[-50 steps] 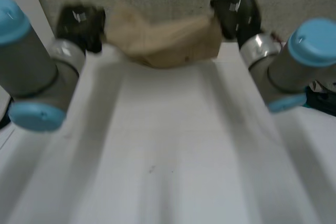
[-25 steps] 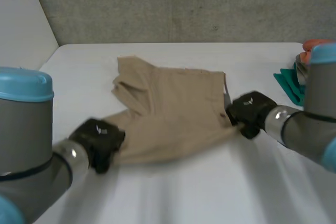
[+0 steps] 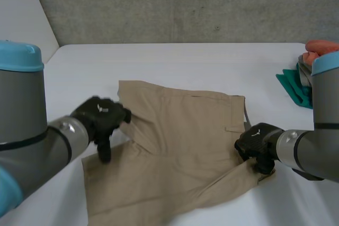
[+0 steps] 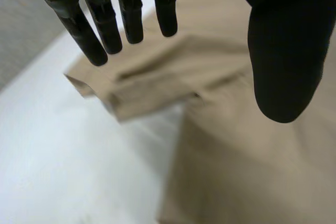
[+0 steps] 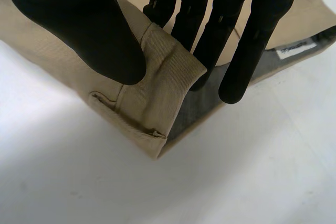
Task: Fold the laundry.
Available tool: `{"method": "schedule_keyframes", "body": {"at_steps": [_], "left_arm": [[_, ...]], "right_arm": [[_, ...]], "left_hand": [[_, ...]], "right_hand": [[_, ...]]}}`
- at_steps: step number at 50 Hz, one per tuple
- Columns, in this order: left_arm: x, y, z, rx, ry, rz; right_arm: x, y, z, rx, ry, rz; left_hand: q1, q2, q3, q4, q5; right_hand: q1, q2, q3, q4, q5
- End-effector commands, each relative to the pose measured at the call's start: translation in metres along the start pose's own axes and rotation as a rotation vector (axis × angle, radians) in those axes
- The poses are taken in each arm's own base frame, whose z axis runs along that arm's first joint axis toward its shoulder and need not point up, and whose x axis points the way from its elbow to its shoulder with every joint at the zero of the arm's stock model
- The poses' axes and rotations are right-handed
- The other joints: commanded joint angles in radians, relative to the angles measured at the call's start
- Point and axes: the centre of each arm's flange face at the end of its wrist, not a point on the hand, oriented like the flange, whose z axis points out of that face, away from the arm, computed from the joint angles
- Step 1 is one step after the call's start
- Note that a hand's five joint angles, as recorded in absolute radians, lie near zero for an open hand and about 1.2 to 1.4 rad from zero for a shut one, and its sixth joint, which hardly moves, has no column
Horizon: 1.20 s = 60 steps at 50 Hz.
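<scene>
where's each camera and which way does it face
Head view: between and behind the arms, looking down at the table and shorts; arms, left hand, right hand show.
Left wrist view: on the left wrist, along the open left hand, over the shorts.
Right wrist view: on the right wrist, along the right hand pinching a shorts corner.
All three share the shorts.

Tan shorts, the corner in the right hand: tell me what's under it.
The right hand pinches a turned-up corner of the tan shorts. Beneath it show grey lining, a white label and the white table. Anything under the flat cloth is covered.
</scene>
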Motion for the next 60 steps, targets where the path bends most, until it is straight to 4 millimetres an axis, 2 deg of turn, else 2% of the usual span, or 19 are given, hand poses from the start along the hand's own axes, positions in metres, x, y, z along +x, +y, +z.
{"method": "schedule_keyframes", "body": {"at_steps": [1,9,13,20,24,25,27,36,41,42,43,44,45,49,55,60], "left_arm": [[-0.011,-0.001,0.060,0.153,0.018,-0.004],[-0.016,0.019,0.115,0.083,0.033,0.067],[-0.015,0.026,0.132,0.050,0.052,0.099],[-0.009,0.030,0.148,0.034,0.069,0.135],[-0.006,0.034,0.157,0.024,0.065,0.147],[-0.007,0.036,0.159,0.013,0.052,0.152],[-0.008,0.036,0.160,0.003,0.034,0.162],[-0.024,0.034,0.132,-0.116,-0.134,0.186],[-0.020,0.042,0.127,-0.169,-0.150,0.262],[-0.019,0.042,0.128,-0.164,-0.144,0.268],[-0.017,0.041,0.128,-0.154,-0.138,0.272],[-0.015,0.038,0.128,-0.137,-0.140,0.277],[-0.015,0.035,0.127,-0.128,-0.145,0.278],[-0.025,0.019,0.119,-0.082,-0.219,0.265],[-0.044,-0.007,0.085,-0.018,-0.292,0.185],[-0.036,-0.010,0.039,-0.009,-0.216,0.089]], "right_arm": [[-0.005,0.002,0.006,0.039,0.032,-0.004],[-0.010,0.004,0.008,0.041,0.041,-0.011],[-0.012,0.005,0.009,0.045,0.041,-0.011],[-0.014,0.005,0.010,0.050,0.041,-0.015],[-0.015,0.007,0.010,0.050,0.041,-0.015],[-0.015,0.007,0.010,0.051,0.042,-0.015],[-0.015,0.007,0.010,0.052,0.043,-0.016],[-0.015,0.005,0.008,0.057,0.046,-0.018],[-0.021,0.003,0.007,0.064,0.034,-0.032],[-0.022,0.002,0.006,0.065,0.032,-0.034],[-0.022,0.002,0.006,0.067,0.032,-0.036],[-0.024,0.001,0.005,0.071,0.031,-0.040],[-0.024,0.001,0.004,0.072,0.031,-0.040],[-0.024,-0.002,0.000,0.088,0.042,-0.037],[-0.024,-0.007,-0.005,0.114,0.052,-0.008],[-0.017,-0.013,-0.008,0.156,0.087,0.041]], "left_hand": [[0.247,0.248,0.250,0.250,0.245],[0.353,0.354,0.356,0.356,0.351],[0.371,0.371,0.374,0.374,0.369],[0.429,0.430,0.432,0.433,0.428],[0.596,0.597,0.599,0.599,0.594],[0.911,0.911,0.914,0.914,0.909],[0.987,0.988,0.990,0.990,0.985],[0.987,0.988,0.990,0.990,0.985],[0.987,0.988,0.990,0.990,0.985],[0.903,0.904,0.906,0.906,0.901],[0.664,0.665,0.667,0.667,0.662],[0.217,0.217,0.220,0.220,0.215],[0.070,0.071,0.073,0.073,0.068],[0.001,0.002,0.004,0.004,-0.001],[0.001,0.002,0.004,0.004,-0.001],[0.059,0.060,0.062,0.063,0.058]], "right_hand": [[0.292,0.217,0.200,0.195,0.200],[0.292,0.217,0.200,0.195,0.200],[0.292,0.217,0.200,0.195,0.200],[0.292,0.217,0.200,0.195,0.200],[0.292,0.217,0.200,0.195,0.200],[0.292,0.217,0.200,0.195,0.200],[0.292,0.217,0.200,0.195,0.200],[0.292,0.217,0.200,0.195,0.200],[0.292,0.217,0.200,0.195,0.200],[0.292,0.217,0.200,0.195,0.200],[0.292,0.217,0.200,0.195,0.200],[0.292,0.217,0.200,0.195,0.200],[0.292,0.217,0.200,0.195,0.200],[0.292,0.217,0.200,0.195,0.200],[0.292,0.217,0.200,0.195,0.200],[0.292,0.217,0.200,0.195,0.200]]}}
